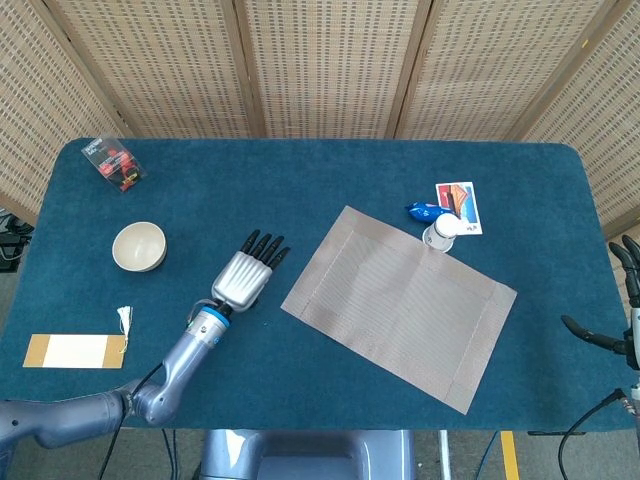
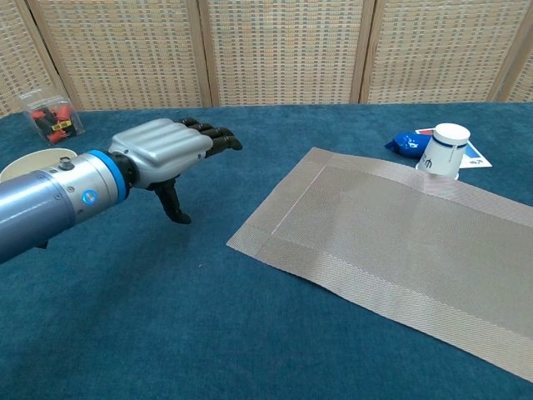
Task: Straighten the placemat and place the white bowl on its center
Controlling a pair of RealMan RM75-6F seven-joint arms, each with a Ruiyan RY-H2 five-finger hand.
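Hovering flat, empty and splayed just left of the skewed placemat [image 1: 398, 303], the left robot hand [image 1: 245, 278] is nearest; the right robot hand [image 1: 625, 310], right of the placemat, is fingers-apart, while the white bowl [image 1: 139, 246] sits far left.

In your chest view the left arm [image 2: 50, 200] covers most of the white bowl [image 2: 33, 158]; only a part of its rim shows. The placemat [image 2: 391, 242] is cut by the right edge there. In the head view your right hand [image 1: 628, 320] is cut by the right edge. The small packet [image 1: 113, 162] is too small to read.
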